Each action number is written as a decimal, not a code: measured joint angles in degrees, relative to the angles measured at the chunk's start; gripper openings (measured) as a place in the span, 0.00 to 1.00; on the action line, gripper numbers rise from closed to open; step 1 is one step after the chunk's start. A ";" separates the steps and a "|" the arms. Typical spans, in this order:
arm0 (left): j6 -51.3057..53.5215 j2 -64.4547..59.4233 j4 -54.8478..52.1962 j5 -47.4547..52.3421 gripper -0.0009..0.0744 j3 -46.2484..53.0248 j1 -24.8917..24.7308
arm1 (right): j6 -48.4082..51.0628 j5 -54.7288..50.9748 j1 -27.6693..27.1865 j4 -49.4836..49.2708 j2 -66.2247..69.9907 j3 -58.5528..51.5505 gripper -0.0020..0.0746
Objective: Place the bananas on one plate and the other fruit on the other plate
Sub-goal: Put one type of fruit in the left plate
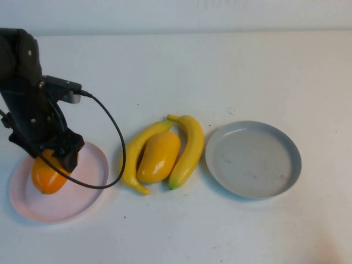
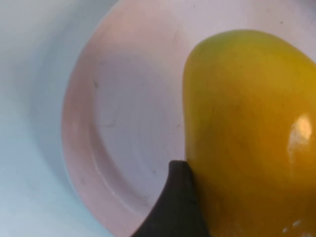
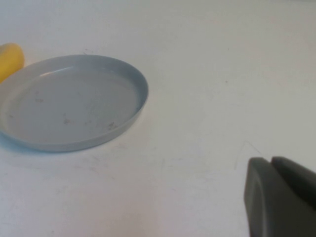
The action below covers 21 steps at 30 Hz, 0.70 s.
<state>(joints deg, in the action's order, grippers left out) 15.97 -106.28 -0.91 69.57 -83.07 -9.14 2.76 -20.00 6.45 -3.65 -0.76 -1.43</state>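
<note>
Mango (image 1: 48, 176) in left claw (image 1: 55, 160)

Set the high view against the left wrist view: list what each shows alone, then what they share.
High view only: the two bananas, the mango between them, the grey-blue plate, the left arm. Left wrist view only: a dark fingertip of the left claw touching fruit. Shared: the mango over the pink plate. The right claw appears in neither.

Pale pink plate (image 1: 88, 190), grey-blue plate (image 1: 253, 159), yellow bananas (image 1: 190, 146), orange-yellow mangoes (image 1: 158, 157)
</note>
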 joint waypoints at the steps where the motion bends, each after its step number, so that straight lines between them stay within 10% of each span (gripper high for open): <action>1: -0.56 -0.32 0.11 0.00 0.73 0.00 0.00 | 0.00 0.00 0.00 0.00 0.00 0.00 0.00; 21: -8.90 -0.47 -2.61 0.00 0.90 0.00 0.00 | 0.00 0.00 0.00 0.00 0.00 0.00 0.00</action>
<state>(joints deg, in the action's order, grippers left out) 7.07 -106.75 -3.51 69.57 -83.07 -9.14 2.76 -20.00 6.45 -3.65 -0.76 -1.43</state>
